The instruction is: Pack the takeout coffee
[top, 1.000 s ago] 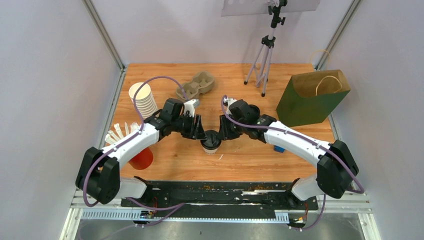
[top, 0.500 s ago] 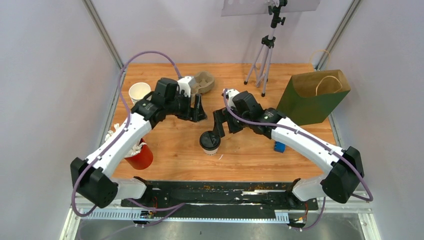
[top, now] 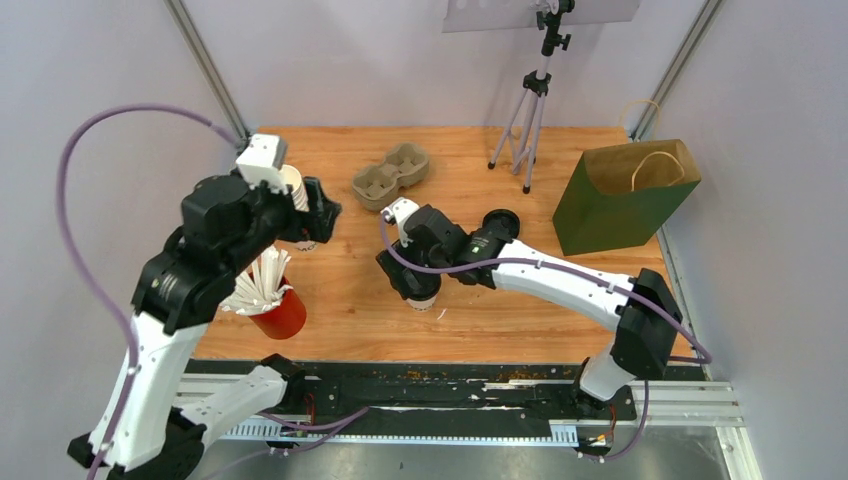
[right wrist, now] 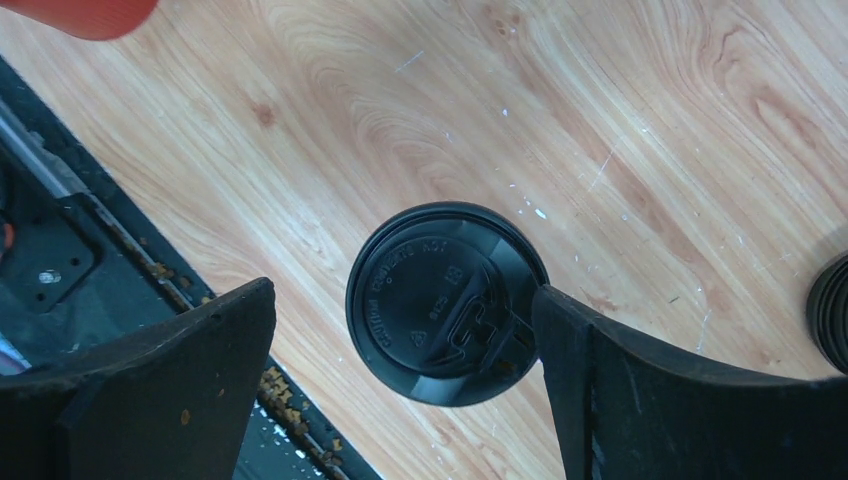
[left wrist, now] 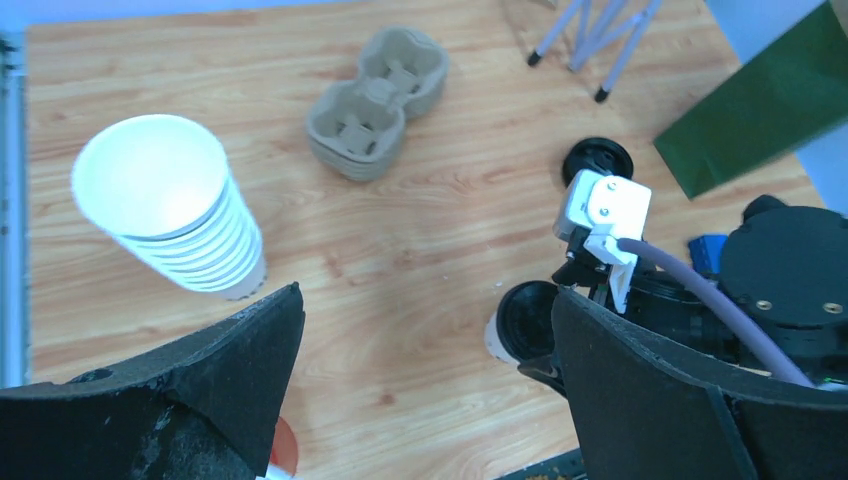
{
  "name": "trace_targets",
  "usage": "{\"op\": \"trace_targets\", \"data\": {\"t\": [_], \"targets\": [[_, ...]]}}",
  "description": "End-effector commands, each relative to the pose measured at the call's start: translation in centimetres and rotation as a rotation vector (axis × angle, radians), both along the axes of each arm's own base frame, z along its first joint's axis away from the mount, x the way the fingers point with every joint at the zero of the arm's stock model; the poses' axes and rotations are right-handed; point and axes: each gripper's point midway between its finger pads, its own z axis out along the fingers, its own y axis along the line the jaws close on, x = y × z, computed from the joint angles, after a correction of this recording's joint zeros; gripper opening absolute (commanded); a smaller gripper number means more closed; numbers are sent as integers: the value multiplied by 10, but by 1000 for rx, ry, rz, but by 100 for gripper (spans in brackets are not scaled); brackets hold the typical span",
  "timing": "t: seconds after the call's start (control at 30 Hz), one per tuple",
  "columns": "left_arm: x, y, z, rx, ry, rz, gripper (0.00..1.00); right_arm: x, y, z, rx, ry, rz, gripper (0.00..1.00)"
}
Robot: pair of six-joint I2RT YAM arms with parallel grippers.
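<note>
While left gripper (left wrist: 425,300) and right gripper (right wrist: 402,292) hang released, we log lidded cup (right wrist: 445,302) between right's jaws; carrier (left wrist: 375,100) eleven o'clock, cup stack (left wrist: 165,200) ten; cup wall mostly hidden under lid.

On the wooden table (top: 480,320), a black-lidded cup (right wrist: 445,300) is stood directly beneath the right gripper (right wrist: 405,345), between its fingers. A cardboard carrier (left wrist: 378,100) and stacked white cups (left wrist: 170,215) are set beyond the left gripper (left wrist: 425,385).
</note>
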Motion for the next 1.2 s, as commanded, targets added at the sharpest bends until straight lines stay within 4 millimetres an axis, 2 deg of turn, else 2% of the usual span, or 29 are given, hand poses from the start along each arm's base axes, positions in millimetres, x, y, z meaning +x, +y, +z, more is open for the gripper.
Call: {"op": "trace_targets", "data": {"t": [0.0, 0.17, 0.33, 0.6, 1.0, 1.17], "targets": [[-16, 34, 2, 45, -44, 107, 100, 18, 7, 4, -54, -104, -13, 100], [-30, 49, 9, 10, -122, 144, 100, 17, 3, -9, -109, -108, -6, 100], [-35, 53, 11, -11, -164, 153, 100, 13, 0, -16, -115, -100, -1, 100], [-38, 57, 2, -8, -182, 160, 100, 8, -5, -32, -154, -53, -8, 90], [-41, 61, -16, 21, -169, 165, 100, 18, -8, -33, -163, -45, -28, 76], [-44, 64, -14, 13, -181, 171, 100, 34, -14, -26, -173, -72, -74, 73]]}}
